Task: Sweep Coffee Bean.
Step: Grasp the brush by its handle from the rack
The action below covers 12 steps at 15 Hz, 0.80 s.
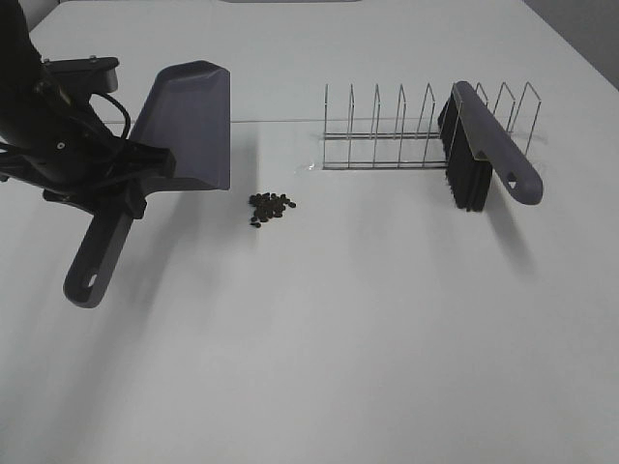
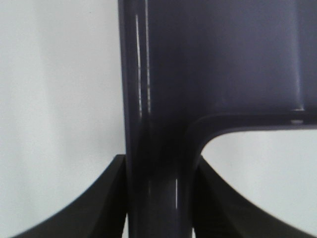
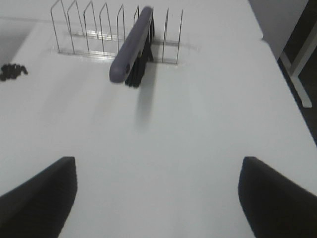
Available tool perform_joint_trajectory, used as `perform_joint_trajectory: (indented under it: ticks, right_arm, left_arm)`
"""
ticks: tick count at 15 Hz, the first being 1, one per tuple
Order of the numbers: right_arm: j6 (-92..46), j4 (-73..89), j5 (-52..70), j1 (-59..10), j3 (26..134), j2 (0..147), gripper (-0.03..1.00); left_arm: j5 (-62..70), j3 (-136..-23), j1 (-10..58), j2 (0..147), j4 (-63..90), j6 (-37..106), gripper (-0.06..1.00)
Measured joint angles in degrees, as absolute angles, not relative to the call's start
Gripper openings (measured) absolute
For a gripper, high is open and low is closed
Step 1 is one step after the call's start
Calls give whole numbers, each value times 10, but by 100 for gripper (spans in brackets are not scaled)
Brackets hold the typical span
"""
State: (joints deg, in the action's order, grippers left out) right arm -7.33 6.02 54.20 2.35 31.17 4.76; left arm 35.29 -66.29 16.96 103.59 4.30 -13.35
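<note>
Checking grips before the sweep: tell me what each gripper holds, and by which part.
The left gripper is shut on the grey dustpan, clamping the top of its handle, beside the pan. The right gripper is open, holding nothing.

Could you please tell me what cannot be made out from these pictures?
- coffee beans: too small to count in the exterior high view; cut by the edge in the right wrist view.
- dustpan: left wrist view is a blurred close-up, front edge out of frame.
- left gripper: in the exterior high view the arm hides its jaws.
- right gripper: outside the exterior high view; the right wrist view crops its jaws.
</note>
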Motion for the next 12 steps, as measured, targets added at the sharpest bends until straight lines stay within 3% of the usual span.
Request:
perform_joint_trajectory:
  ticks: [4, 12]
  right_arm:
    - [-73, 72, 402, 2, 343, 180, 75]
    - [-79, 73, 372, -19, 550, 607, 73]
  left_arm:
    - [353, -663, 170, 1036, 40, -131, 36]
    - [353, -663, 170, 1036, 38, -128, 36]
